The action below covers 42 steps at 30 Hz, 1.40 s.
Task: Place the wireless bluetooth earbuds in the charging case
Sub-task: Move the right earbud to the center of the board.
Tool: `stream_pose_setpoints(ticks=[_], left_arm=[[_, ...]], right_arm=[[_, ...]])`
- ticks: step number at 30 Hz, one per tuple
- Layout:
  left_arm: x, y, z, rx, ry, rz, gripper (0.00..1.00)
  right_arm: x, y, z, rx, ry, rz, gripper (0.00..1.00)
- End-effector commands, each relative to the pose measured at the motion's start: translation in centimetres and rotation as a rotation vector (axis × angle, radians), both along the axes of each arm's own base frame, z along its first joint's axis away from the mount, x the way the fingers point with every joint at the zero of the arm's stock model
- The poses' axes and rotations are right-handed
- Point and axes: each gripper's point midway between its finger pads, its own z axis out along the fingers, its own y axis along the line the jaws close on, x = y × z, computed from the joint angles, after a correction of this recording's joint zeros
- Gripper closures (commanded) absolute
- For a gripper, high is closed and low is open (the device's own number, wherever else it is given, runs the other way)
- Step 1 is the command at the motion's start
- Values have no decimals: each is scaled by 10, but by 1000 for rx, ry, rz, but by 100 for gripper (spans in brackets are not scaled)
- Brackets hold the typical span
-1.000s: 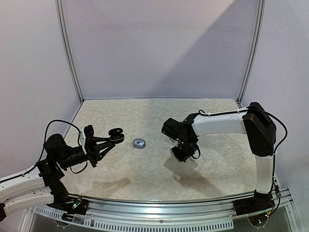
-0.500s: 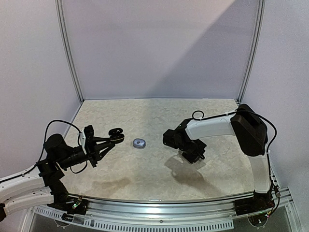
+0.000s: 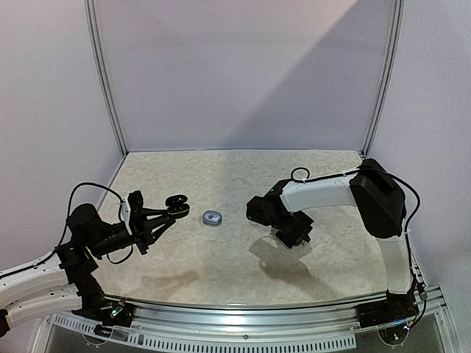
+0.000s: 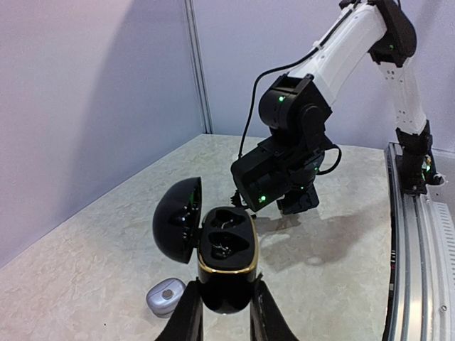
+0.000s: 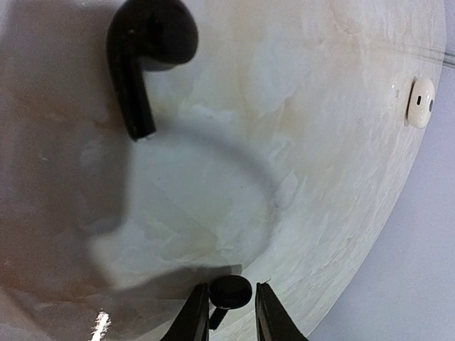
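Note:
My left gripper (image 4: 224,302) is shut on the base of a black charging case (image 4: 226,249) with a gold rim. The case is held above the table, its lid (image 4: 178,220) swung open to the left and both sockets bare; from above it shows at the charging case (image 3: 176,204). My right gripper (image 5: 229,307) hangs low over the table at centre right, right gripper (image 3: 294,237). A black earbud (image 5: 231,290) sits between its fingertips, with a thin gap on the right side. A second black earbud (image 5: 146,50) lies on the table ahead.
A small silver closed case (image 3: 212,218) lies on the table between the two arms, just below the held case in the left wrist view (image 4: 165,297). Walls enclose the table on three sides.
My right arm has swung its gripper a little to the right, close over the table, and its jaws have widened slightly. The left arm and case are unmoved.

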Motion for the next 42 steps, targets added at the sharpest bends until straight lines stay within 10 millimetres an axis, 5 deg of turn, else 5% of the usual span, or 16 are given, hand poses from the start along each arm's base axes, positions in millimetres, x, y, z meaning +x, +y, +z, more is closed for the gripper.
stream_pose_setpoints(ticks=[1,9,17,25,30,42], left_arm=[[1,2,-12,25,17,4,100],[1,2,-12,27,18,-1,100],[0,1,-13,28,20,-3,100],[-1,1,-12,25,18,-8,100],[-1,1,-12,27,19,-7,100],[0,1,-14,32,25,-7,100]], right_arm=[[-18,23,-35,109,96,-42,75],[-11,37,-14,163,58,-39,74],[10,54,35,351,-6,-44,61],[-8,55,61,698,287,242,41],[9,18,46,611,332,208,40],[11,-6,-2,430,398,176,48]])
